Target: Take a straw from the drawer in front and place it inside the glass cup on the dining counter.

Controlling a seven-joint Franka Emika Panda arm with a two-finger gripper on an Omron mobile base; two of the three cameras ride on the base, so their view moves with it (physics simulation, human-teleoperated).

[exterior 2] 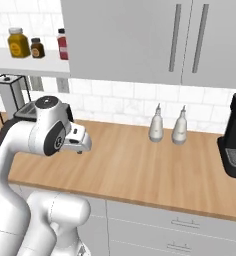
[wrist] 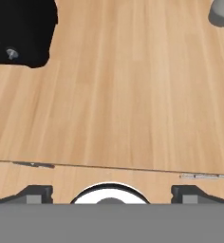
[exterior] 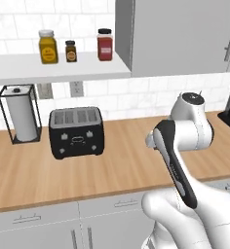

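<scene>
Above the wooden counter (wrist: 123, 85) at mid-frame, the gripper (wrist: 111, 192) is held with jaws spread wide; the closed drawer (exterior 2: 180, 222) should be opened squarely first.

Black toaster (exterior: 76, 132) beside paper-towel holder (exterior: 20, 113); three jars (exterior: 71, 50), perhaps spices, on shelf (exterior: 58, 66).

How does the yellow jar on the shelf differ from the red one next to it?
The yellow jar sits at the left end of the shelf; the red jar sits at the right end, with a small dark jar between them. The yellow jar is wider with a yellow lid; the red jar is slimmer with a red lid. Both stand upright.
</scene>
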